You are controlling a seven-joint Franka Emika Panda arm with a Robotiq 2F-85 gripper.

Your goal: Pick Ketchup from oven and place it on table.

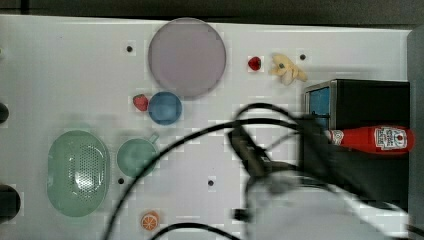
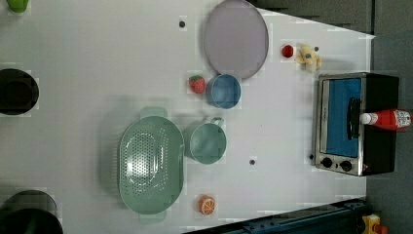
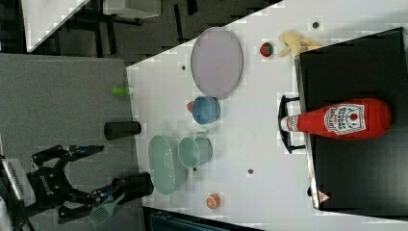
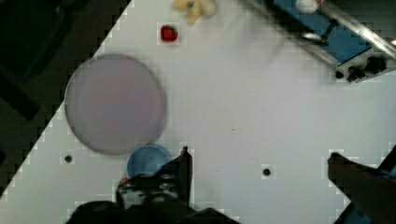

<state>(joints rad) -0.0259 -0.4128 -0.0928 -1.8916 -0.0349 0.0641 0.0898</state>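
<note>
Plainly the reach has barely begun. The ketchup (image 1: pixel 372 139) lies on its side on top of the oven (image 1: pixel 367 102), not inside it, white cap toward the open table (image 1: pixel 60 65) and just past the oven's front edge above the door handle (image 3: pixel 285 124). The gripper (image 4: pixel 259 165) hangs over bare tabletop, well apart from the bottle, jaws spread wide with nothing between them; its two fingers (image 4: pixel 183 170) frame a table hole in the wrist view.

To do this step well, the arm likely needs to cross to the oven at its present height, already above the roof, then come down with the jaws astride the bottle's body, across its long axis, near the label rather than the slim neck. A round bottle lying flat may roll, so the fingers should close squarely and low on its sides.

The table is white, flat and dotted with small dark holes. On it stand a grey plate (image 1: pixel 186 57), a blue bowl (image 1: pixel 164 108), a green cup (image 1: pixel 136 157) and a green colander (image 1: pixel 78 172), with strawberries (image 1: pixel 141 102), an orange slice (image 1: pixel 149 220) and a banana toy (image 1: pixel 287 70) scattered about. The widest free patch for setting down lies between the cup and the oven.
</note>
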